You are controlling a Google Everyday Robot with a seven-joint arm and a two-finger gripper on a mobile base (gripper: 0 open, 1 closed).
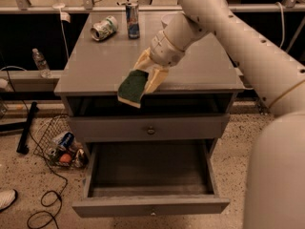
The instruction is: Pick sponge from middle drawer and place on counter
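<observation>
My gripper (141, 81) is shut on the sponge (132, 87), dark green face towards the camera with a yellow foam edge below. It holds the sponge tilted, just above the front edge of the counter (90, 68), left of the middle. The tan fingers (156, 79) grip the sponge from its right side. The middle drawer (148, 205) is pulled far out below, and its tray looks empty. My white arm comes down from the upper right.
On the counter's back stand a crushed can on its side (104, 27), an upright can (133, 20) and a white bowl (166, 19) partly hidden by my arm. A shut drawer front with a knob (150, 130) lies above the open drawer. A wire basket (61, 146) and cables lie on the floor at the left.
</observation>
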